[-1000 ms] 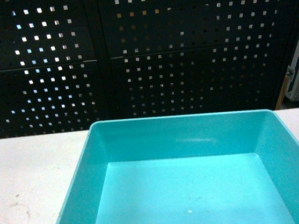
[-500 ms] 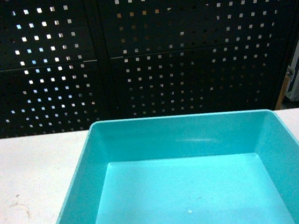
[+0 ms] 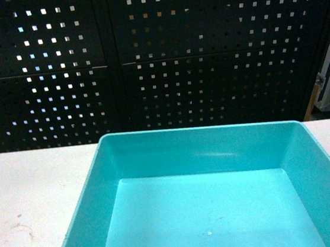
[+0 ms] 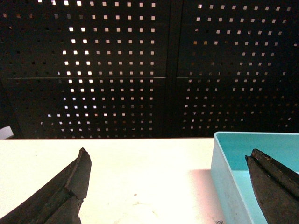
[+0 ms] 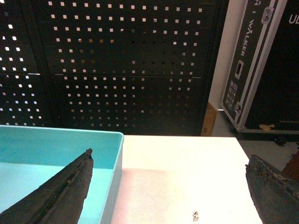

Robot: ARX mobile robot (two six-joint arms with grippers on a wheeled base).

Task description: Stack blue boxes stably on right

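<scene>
One light turquoise blue box (image 3: 201,155) fills the lower middle of the head view; it rests on the white table and is empty. Neither gripper shows in the head view. The left wrist view has the left gripper (image 4: 166,161) open and wide, its right finger over the box's left wall (image 4: 226,179) and its left finger above bare table. In the right wrist view the right gripper (image 5: 168,163) is open too, with its left finger over the box's right wall (image 5: 112,186) and its right finger past the table's right edge. Neither holds anything.
The white table (image 3: 30,198) runs left and right of the box. A black perforated panel wall (image 3: 157,59) stands right behind the table. A black flight case (image 5: 261,70) stands on the floor off the table's right edge (image 5: 243,158).
</scene>
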